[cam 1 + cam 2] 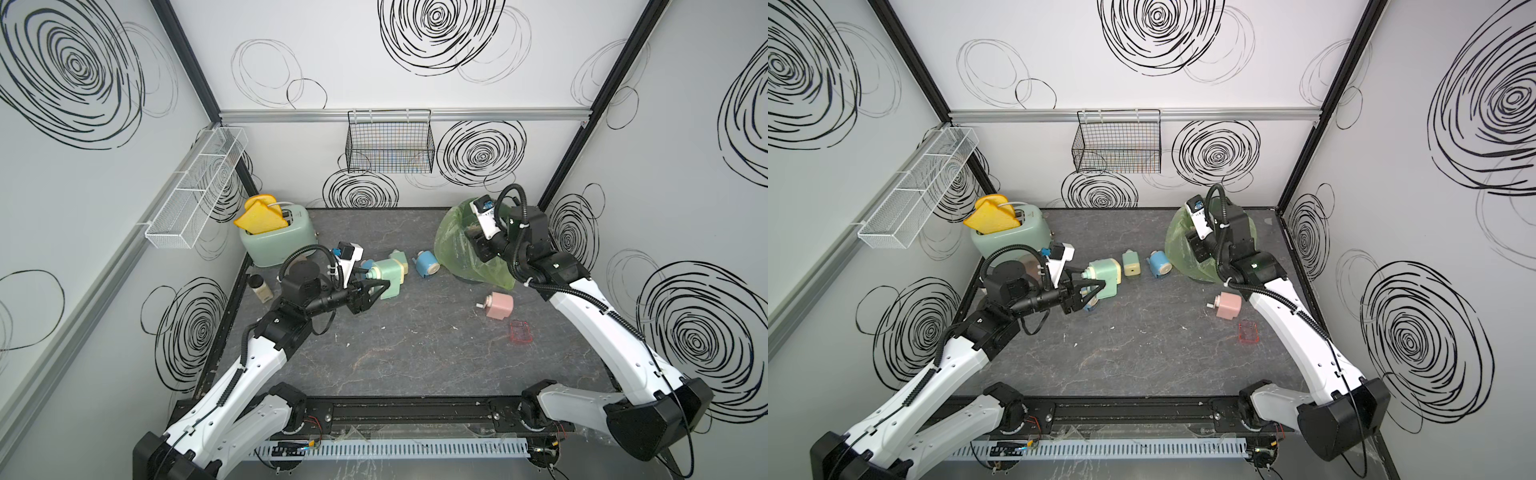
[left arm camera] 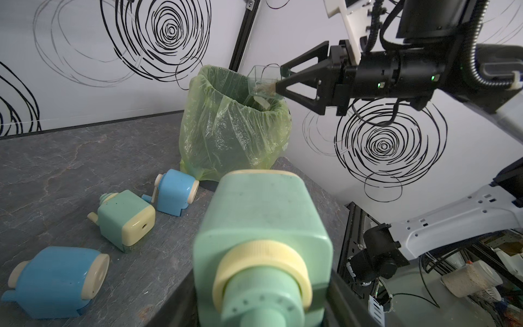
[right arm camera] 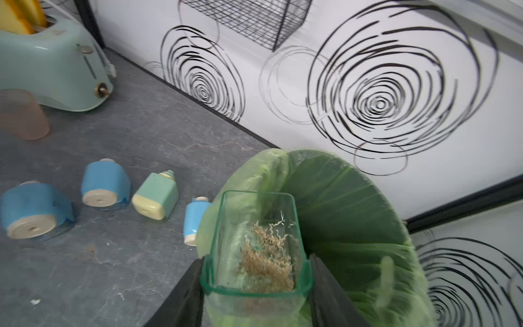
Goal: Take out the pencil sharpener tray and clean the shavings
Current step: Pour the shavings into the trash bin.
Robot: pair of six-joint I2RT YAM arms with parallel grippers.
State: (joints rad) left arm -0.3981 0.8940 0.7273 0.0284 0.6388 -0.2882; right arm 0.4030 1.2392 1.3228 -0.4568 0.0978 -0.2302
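Tray (image 3: 223, 226), clear with a green tint, clamped at its near end between the right fingers (image 3: 184, 294), one finger on each side. Held in the air over the rim of the bin (image 3: 339, 212) with the green liner, at the far right of the desk (image 1: 415, 353). Shavings (image 3: 266, 260) heaped inside, toward the gripped end.

Right arm stretched forward from its base, elbow raised, wrist about level, fingers pointing across the bin's mouth.

Left fingers (image 2: 338, 297) closed on the big green sharpener (image 2: 263, 215), crank end toward the wrist camera. Left arm folded, with the upper link rising from the base, the forearm level and the fingers aimed toward the middle of the desk.

Lying on the desk between the two arms: small green sharpener (image 1: 398, 259) and blue sharpener (image 1: 427, 264). Nearer the right arm: pink sharpener (image 1: 498, 305), red tray (image 1: 519, 332) just beside it. Toaster (image 1: 278, 241) at the far left corner.
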